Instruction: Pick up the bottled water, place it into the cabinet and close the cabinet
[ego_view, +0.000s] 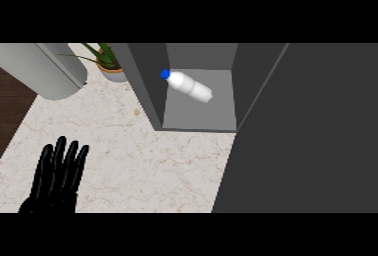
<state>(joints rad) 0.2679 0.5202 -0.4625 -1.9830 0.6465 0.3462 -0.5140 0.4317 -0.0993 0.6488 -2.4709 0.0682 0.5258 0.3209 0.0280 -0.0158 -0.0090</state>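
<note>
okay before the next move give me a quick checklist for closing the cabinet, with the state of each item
1. White plastic water bottle with blue cap inside the grey cabinet: ok, it lies tilted on the cabinet floor.
2. Bottle released: ok, no robot hand touches it.
3. Dark grey cabinet door closed: not ok, it stands open at the right.
4. Left robot hand out of the door's path: ok, it rests open at the lower left, fingers up.
5. Right robot hand ready at the door: cannot tell, it is not in view.
6. Potted green plant away from the door's swing: ok, it stands left of the cabinet.
</note>
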